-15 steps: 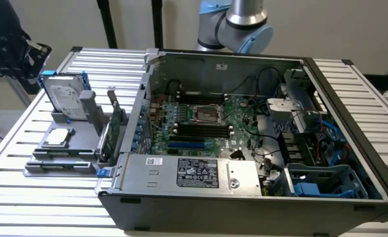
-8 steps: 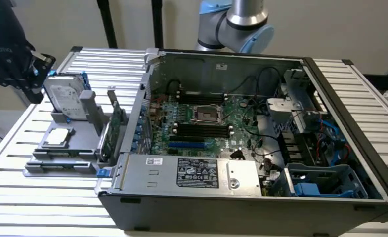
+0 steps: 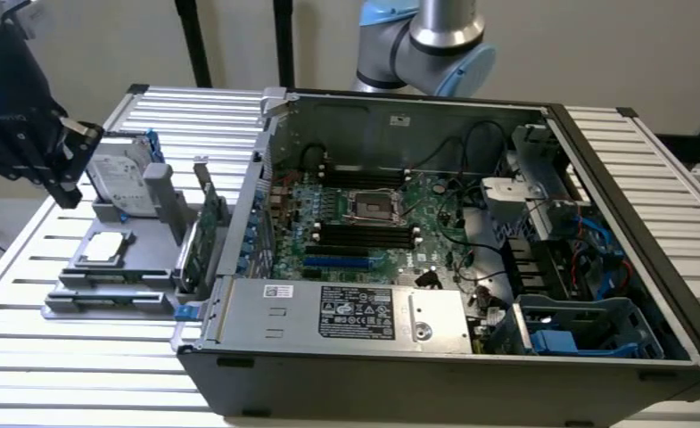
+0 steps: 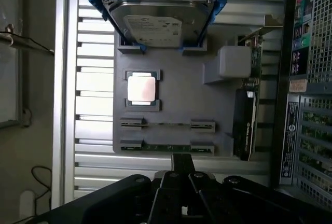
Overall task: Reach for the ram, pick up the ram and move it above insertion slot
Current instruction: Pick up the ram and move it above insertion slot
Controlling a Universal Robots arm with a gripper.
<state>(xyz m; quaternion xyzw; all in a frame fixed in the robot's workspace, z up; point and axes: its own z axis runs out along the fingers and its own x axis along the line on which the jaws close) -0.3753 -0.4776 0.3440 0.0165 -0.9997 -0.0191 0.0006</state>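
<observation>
The ram [image 4: 166, 147] is a thin green stick standing on edge in the front slot of the grey holder tray [image 4: 176, 105]; a second thin stick [image 4: 166, 125] stands in the slot beside it. In the exterior view the ram [image 3: 102, 300] lies at the near end of the tray [image 3: 135, 259]. My gripper [image 3: 67, 193] hangs high above the tray's near side, apart from the ram. In the wrist view the gripper [image 4: 181, 158] shows its fingers drawn together, shut, with nothing between them. The black insertion slots [image 3: 362, 234] lie on the motherboard inside the open case.
On the tray stand a hard drive in a blue frame [image 4: 160, 19], a square silver processor [image 4: 141, 88] and a green expansion card with a bracket [image 4: 245, 125]. The open computer case [image 3: 445, 223] fills the slatted table's middle and the exterior view's right, its wall close beside the tray.
</observation>
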